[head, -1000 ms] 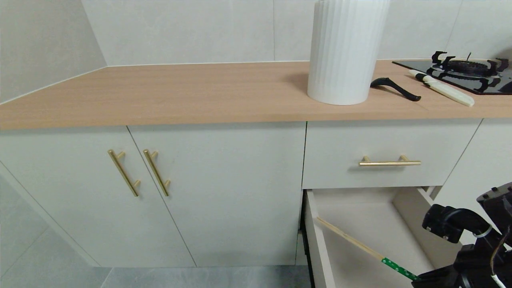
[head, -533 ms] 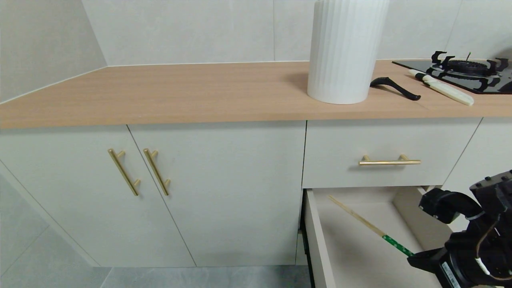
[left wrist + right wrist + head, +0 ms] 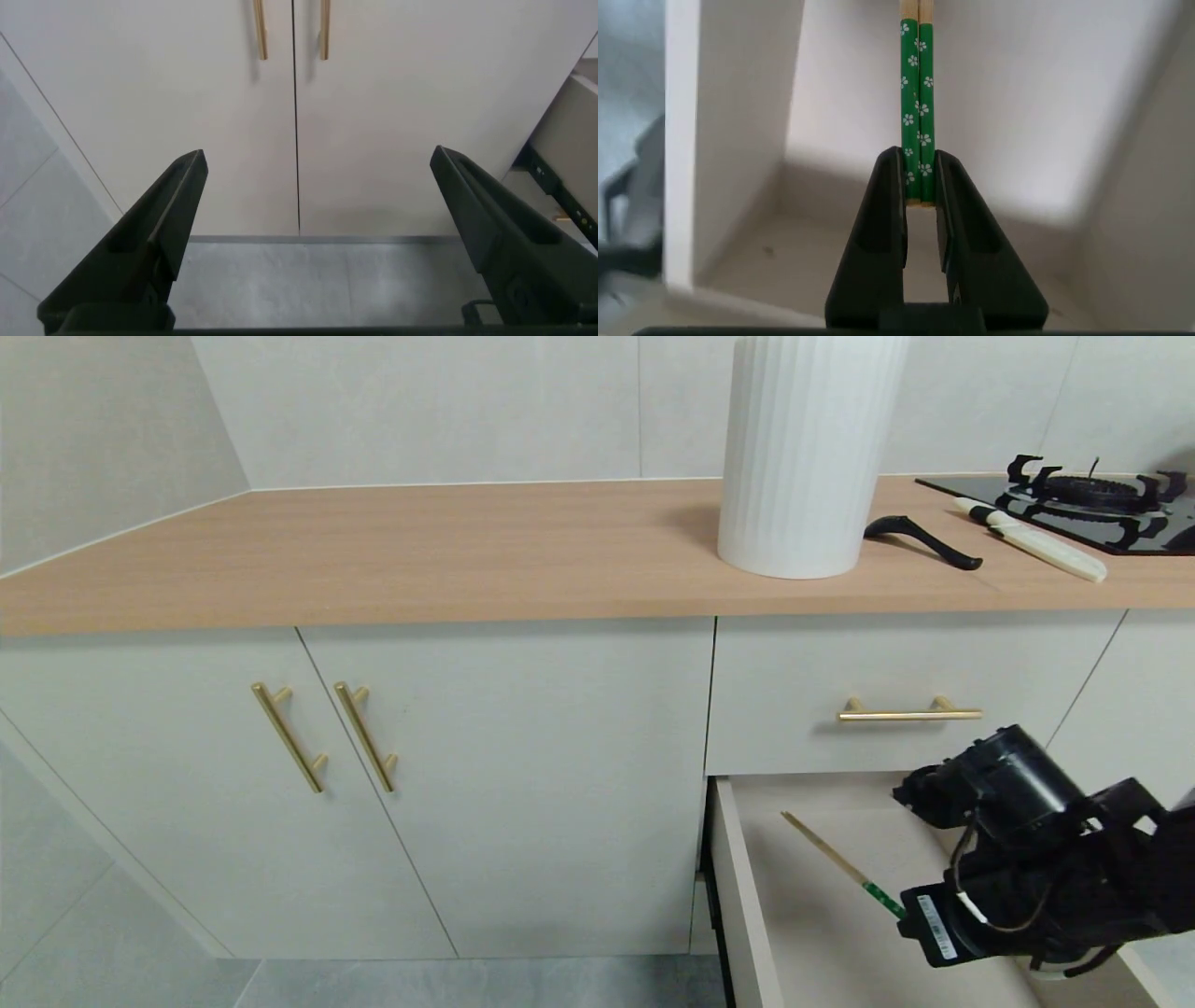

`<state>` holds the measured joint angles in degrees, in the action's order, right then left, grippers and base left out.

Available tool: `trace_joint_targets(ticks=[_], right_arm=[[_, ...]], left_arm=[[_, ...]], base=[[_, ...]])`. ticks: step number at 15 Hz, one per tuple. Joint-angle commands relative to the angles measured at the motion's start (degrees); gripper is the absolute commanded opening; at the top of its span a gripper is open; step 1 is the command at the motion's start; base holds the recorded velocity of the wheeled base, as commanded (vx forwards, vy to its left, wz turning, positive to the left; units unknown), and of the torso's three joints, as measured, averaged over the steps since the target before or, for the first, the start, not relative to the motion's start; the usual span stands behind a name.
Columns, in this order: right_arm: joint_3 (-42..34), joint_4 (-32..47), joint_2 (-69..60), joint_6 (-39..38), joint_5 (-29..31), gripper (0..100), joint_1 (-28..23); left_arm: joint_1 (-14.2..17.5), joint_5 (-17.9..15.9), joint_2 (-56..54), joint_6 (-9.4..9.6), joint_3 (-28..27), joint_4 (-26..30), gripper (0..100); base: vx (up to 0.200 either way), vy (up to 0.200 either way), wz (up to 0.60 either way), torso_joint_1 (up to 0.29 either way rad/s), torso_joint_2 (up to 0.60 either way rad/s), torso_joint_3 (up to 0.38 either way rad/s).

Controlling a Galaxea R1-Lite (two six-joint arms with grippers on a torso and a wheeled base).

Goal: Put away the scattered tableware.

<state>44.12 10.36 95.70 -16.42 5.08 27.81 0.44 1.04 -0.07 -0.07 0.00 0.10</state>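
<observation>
My right end effector (image 3: 920, 177) is closed on a pair of chopsticks (image 3: 915, 84), pinching them by their green, flower-printed ends. In the head view it sits low at 4 o'clock, over the open drawer (image 3: 739, 896). The bare wooden tips slant away from it toward 10 o'clock above the drawer's pale floor; I cannot tell whether they touch it.

My left end effector (image 3: 318, 163) is spread wide open with nothing between its fingers. It faces the closed cabinet doors (image 3: 374, 121) and their two gold handles (image 3: 261, 28), with grey floor below.

Above the open drawer is a closed drawer with a gold bar handle (image 3: 910, 714). Farther off, on the worktop (image 3: 420, 551), a tall white ribbed container (image 3: 803, 457) stands at 1 o'clock. Toward 2 o'clock lie a black-handled utensil (image 3: 920, 541) and a white knife (image 3: 1036, 546), the knife just beside the black gas hob (image 3: 1092, 499).
</observation>
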Motion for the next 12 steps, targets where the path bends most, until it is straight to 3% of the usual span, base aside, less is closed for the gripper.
trace_joint_targets(ticks=[1,3,12], right_arm=[[3.2,-4.1,12.1,-6.4,0.6,0,1.5],[2.9,-9.8,17.2,-9.5,1.7,0,2.1],[1.0,-20.5,31.4,-11.9,8.1,0,5.2]], left_arm=[[0.0,0.0,0.1,-0.01,0.0,0.0,100],[0.0,0.0,0.1,-0.01,0.0,0.0,100],[0.0,0.0,0.1,-0.01,0.0,0.0,100]], base=[[0.000,0.000,0.00,0.000,0.00,0.000],[0.000,0.000,0.00,0.000,0.00,0.000],[0.000,0.000,0.00,0.000,0.00,0.000]])
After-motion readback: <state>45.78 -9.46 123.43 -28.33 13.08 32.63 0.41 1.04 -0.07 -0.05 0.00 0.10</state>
